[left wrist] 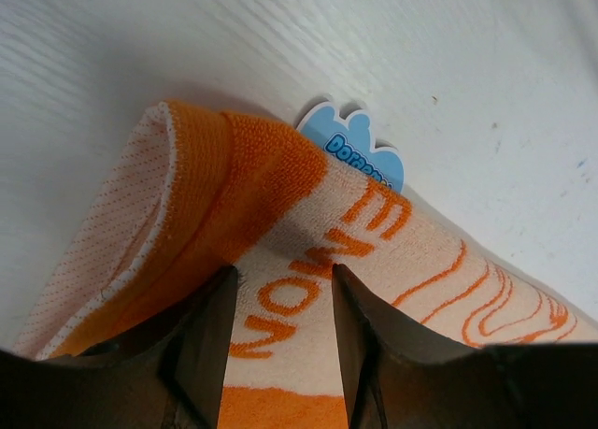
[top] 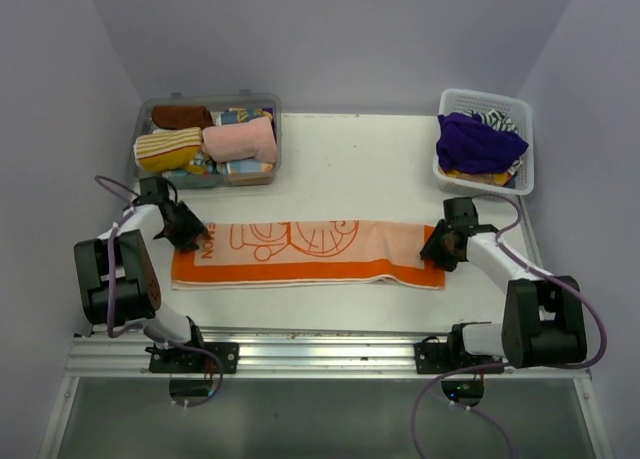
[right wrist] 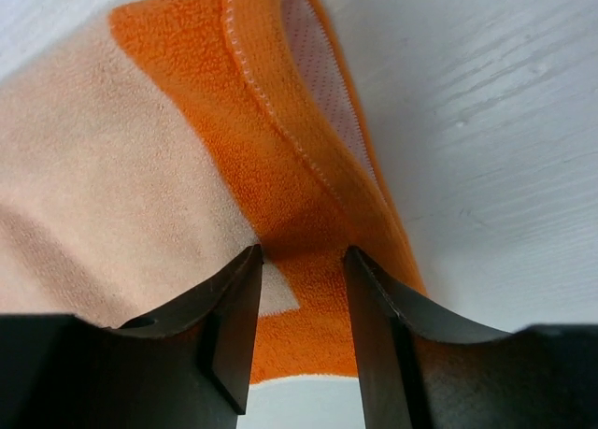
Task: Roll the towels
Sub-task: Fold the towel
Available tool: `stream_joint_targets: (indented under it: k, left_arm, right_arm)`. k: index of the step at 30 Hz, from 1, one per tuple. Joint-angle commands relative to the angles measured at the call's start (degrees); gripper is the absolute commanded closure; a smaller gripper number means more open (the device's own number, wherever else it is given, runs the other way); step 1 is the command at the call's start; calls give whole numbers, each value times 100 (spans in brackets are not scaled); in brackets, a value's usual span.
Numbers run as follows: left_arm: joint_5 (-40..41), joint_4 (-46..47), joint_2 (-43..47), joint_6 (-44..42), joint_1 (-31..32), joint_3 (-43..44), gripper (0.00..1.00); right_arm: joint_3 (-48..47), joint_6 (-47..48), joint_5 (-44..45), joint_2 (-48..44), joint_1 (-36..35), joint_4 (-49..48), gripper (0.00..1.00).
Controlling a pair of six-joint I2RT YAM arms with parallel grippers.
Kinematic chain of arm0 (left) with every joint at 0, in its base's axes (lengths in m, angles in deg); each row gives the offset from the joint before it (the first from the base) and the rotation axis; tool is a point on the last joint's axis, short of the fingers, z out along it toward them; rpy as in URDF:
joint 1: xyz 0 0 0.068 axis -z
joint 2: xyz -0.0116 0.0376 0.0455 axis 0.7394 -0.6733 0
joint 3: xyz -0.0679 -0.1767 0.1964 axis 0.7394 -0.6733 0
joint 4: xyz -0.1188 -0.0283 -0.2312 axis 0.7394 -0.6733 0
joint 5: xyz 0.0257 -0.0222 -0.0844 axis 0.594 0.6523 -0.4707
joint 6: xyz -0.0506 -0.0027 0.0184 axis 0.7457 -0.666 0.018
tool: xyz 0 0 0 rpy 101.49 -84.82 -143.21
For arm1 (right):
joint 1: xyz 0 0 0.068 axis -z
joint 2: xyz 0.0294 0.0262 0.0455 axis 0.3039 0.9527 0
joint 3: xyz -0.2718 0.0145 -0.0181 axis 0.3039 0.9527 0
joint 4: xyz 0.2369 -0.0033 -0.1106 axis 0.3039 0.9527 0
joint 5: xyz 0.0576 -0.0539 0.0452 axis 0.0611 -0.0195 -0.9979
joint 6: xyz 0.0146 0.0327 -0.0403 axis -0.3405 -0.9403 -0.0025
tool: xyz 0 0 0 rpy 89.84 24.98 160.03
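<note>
Towel: orange-and-cream terry towel (top: 300, 251), folded into a long strip, flat on the white surface (top: 360, 169).
Hands: left hand (top: 190, 235) and right hand (top: 438, 251) open, one over each end.
Bin: clear bin (top: 277, 129) holds rolled pink towel (top: 240, 139) and striped yellow towel (top: 167, 149).
Basket: white basket (top: 485, 94) holds crumpled purple towel (top: 478, 144).

Soft, even light from overhead, and the white table (top: 400, 169) is bright with no glare. Wrist views are crisp on the orange towel (left wrist: 280, 167) weave; the dark jaws blur close up, with soft shadows at their tips.
</note>
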State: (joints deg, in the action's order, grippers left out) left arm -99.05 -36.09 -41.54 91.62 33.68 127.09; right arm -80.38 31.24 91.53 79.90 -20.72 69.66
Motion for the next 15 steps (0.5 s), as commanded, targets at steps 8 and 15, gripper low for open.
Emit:
stream_joint_targets:
  k: [8,15]
  left_arm:
    - [90,-472,586,-525,-262,595,48]
    - [450,-736,1122,-525,371,710,47]
  right_arm:
    - [-838,282,573,-732,-110,1112,39]
    - [-1288,932,232,-30,707,1263,9]
